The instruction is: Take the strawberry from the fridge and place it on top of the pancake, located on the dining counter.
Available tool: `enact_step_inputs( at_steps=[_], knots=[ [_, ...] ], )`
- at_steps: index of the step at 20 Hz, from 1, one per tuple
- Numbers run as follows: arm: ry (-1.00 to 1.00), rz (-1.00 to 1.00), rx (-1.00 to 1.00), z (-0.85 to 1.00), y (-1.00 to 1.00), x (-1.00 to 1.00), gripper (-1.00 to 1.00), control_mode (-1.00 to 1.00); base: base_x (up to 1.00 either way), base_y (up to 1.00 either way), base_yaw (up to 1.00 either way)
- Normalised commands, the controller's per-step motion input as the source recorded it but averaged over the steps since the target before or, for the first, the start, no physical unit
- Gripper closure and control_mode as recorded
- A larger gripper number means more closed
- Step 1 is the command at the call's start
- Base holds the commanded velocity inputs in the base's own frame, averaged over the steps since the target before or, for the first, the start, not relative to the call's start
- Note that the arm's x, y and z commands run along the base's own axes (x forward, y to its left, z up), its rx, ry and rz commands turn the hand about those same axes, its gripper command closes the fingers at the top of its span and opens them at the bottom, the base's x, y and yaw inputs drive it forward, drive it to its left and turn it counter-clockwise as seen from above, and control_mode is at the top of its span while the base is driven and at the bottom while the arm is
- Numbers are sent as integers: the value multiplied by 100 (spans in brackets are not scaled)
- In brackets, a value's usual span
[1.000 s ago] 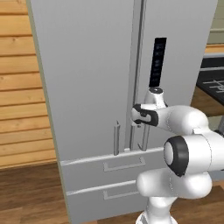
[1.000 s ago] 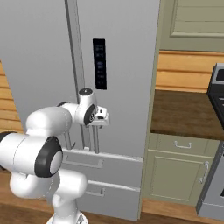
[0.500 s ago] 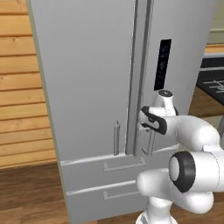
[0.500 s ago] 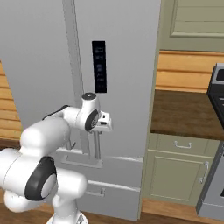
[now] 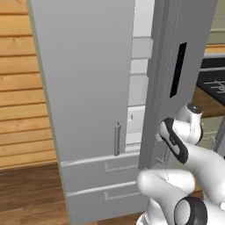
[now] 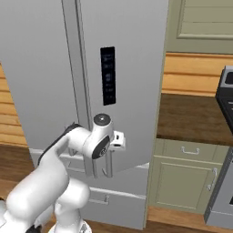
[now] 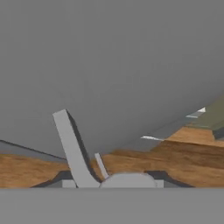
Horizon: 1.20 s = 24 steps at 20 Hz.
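The gripper [image 6: 110, 152] is clamped on the right door's handle [image 6: 109, 164] of the fridge [image 5: 83, 88], the door ajar and white shelves [image 5: 139, 48] showing beyond. The strawberry cannot be made out. A wide, steady arc, wrist following the hinge, should keep the grip from slipping.

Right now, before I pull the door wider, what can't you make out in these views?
1. Fridge contents, left base view: a narrow strip of white shelves shows between the doors; the right door hides the rest, so the strawberry cannot be located.
2. End effector, right base view: the wrist covers its fingers at the handle; open or shut is unclear.
3. Hand view: the handle's lower end is cut off by the bottom edge.
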Motion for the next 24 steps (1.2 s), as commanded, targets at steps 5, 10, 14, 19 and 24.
enact_step_inputs(
  at_steps=[5, 10, 14, 19, 24],
  knots=[
    [5, 0, 0, 0, -5, -1, -100, -100, 0, 0, 0],
    [-5, 0, -2, 91, -1, -21, -100, -100, 0, 0, 0],
    [-5, 0, -9, 100, 14, -29, -100, -100, 0, 0, 0],
    [-2, 0, -15, 65, 71, -44, -100, -100, 0, 0, 0],
    [-2, 0, -28, 27, 100, -23, -100, -100, 0, 0, 0]
  ],
)
